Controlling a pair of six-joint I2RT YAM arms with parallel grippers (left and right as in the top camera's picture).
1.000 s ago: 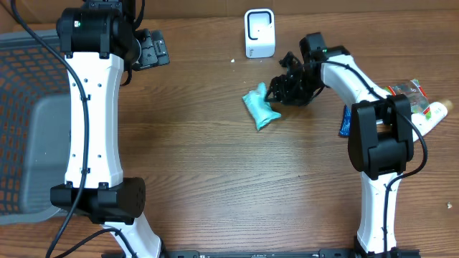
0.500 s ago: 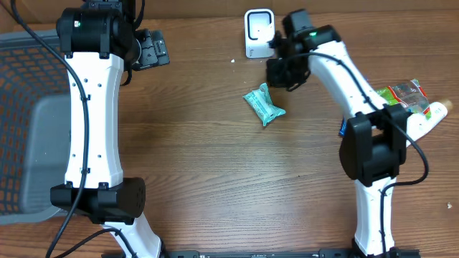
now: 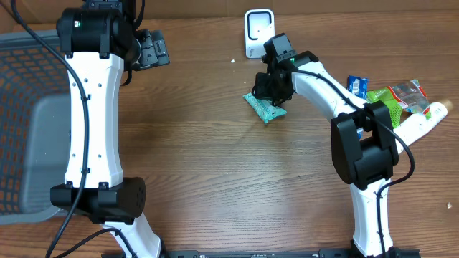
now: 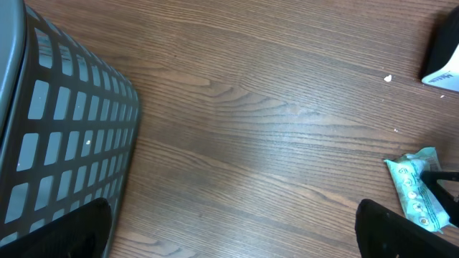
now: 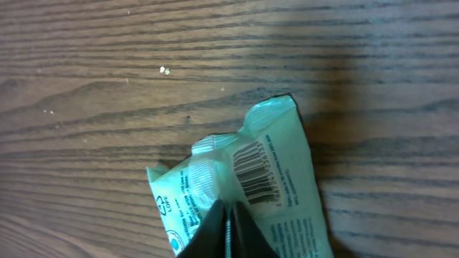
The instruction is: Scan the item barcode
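The item is a teal packet (image 3: pixel 264 109) lying flat on the wooden table, just below the white scanner (image 3: pixel 259 32). In the right wrist view the packet (image 5: pixel 287 201) shows its barcode (image 5: pixel 254 168) facing up. My right gripper (image 3: pixel 276 92) sits on the packet's upper right end. Its jaws (image 5: pixel 228 229) are shut, with nothing between them, their tips just over the packet. At the back left my left gripper (image 3: pixel 154 49) is wide open and empty. The left wrist view shows that gripper (image 4: pixel 233 229) over bare wood, the packet (image 4: pixel 416 193) far to its right.
A grey mesh basket (image 3: pixel 21 107) fills the left edge, and in the left wrist view the basket (image 4: pixel 72 143) is close by. Several other packaged goods (image 3: pixel 394 97) lie at the right edge. The scanner's corner (image 4: pixel 445 57) shows at top right.
The right gripper was open beside the packet, then shut and swung up toward the scanner. It has now come back down onto the packet. The left arm has not moved.
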